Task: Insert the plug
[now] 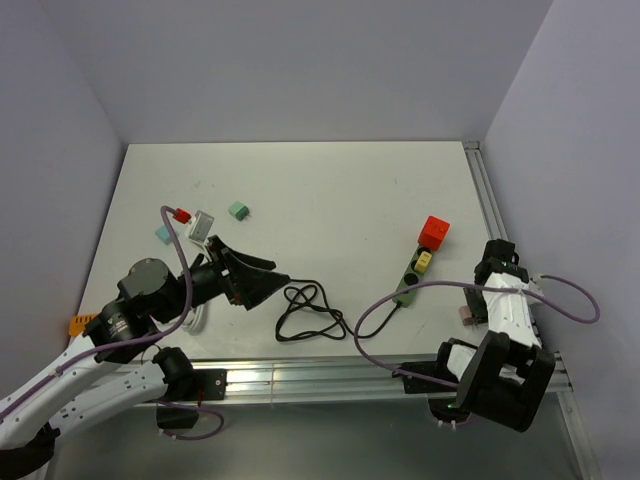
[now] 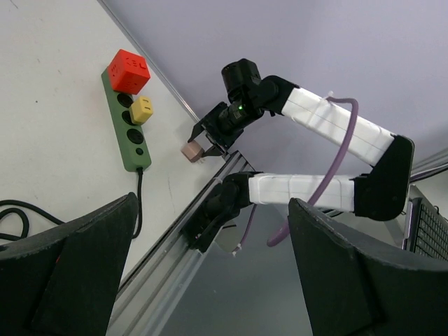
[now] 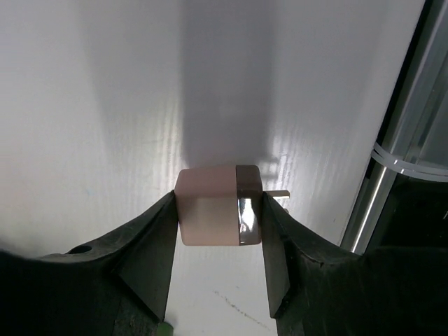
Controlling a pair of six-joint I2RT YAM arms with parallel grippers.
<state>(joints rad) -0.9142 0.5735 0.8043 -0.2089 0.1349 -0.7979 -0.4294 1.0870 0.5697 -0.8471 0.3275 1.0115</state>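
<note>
- Clearly, the task is at an early step: the pink plug is not yet inserted.
- The plug is found just to the right of the green power strip, near the end where the cord leaves it and close to the right edge of the table.
- The plug is gripped by the right gripper. Its jaws are pressed on both sides of the plug body, and one metal pin is seen sticking out sideways.
- Whether the plug is already lifted off the table cannot be told.
- On the power strip, a red cube at the far end and a yellow plug beside it are already seated. Free sockets are seen nearer to the cord end.
- The left gripper is placed well to the left of the power strip, with its jaws wide open and nothing held.
- As judged, almost all is left to do: the plug must be carried over a free socket, its pins turned downward, and then pressed in.
</note>
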